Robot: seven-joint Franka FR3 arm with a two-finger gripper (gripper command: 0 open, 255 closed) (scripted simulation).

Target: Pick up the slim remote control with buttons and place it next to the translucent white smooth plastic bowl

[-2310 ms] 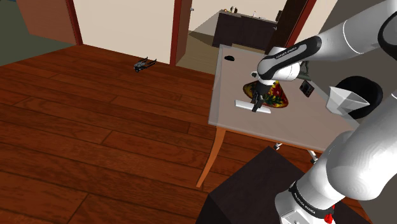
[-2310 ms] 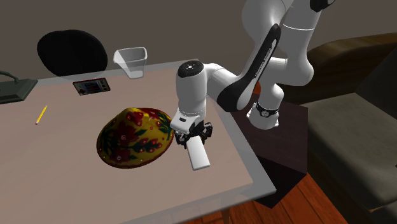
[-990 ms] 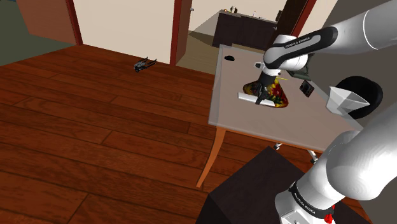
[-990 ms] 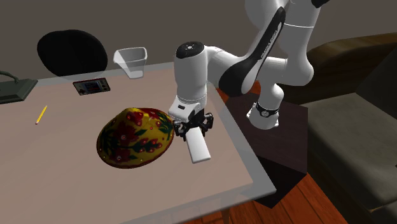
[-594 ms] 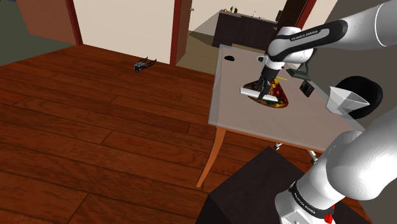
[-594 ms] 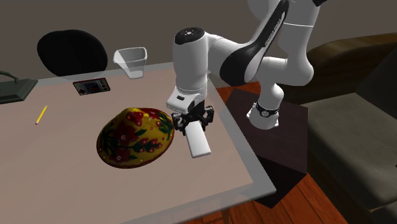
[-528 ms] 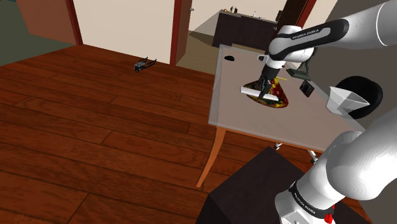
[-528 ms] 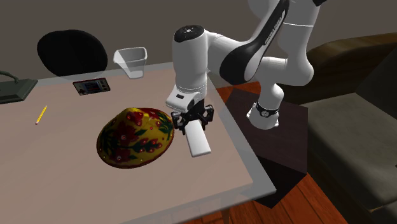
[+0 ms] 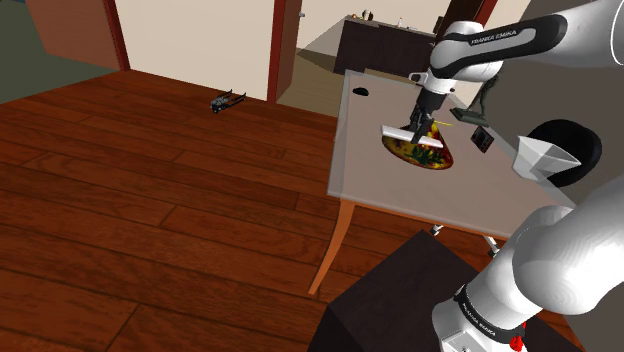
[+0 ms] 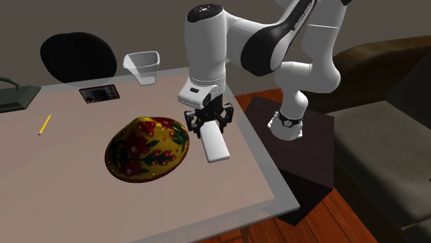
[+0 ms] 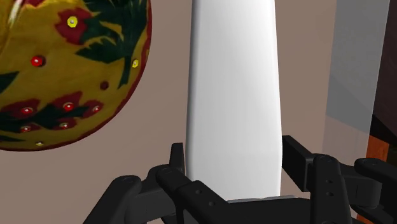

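The remote is drawn as a plain white slim slab (image 10: 215, 144), with no buttons showing. My gripper (image 10: 205, 123) is shut on one end of it and holds it level, clear above the table (image 10: 69, 200) near the table's edge. In the wrist view the fingers (image 11: 172, 167) clasp the remote (image 11: 234, 95) from both sides. From the shoulder view the remote (image 9: 397, 131) hangs under the gripper (image 9: 418, 125). The translucent white bowl (image 10: 142, 66) stands at the table's far edge, well away from the gripper, and appears as the bowl (image 9: 545, 158) at the shoulder view's right.
A yellow domed thing with red flowers (image 10: 147, 148) lies right beside the held remote. A small dark device (image 10: 99, 93), a yellow pencil (image 10: 45, 124) and a dark object (image 10: 14, 96) also lie on the table. A black chair (image 10: 76, 59) stands behind it, a sofa (image 10: 387, 138) at the right.
The gripper has risen with the remote, lifting it off the table. It has also shifted a little toward the far side. The grip has stayed shut.
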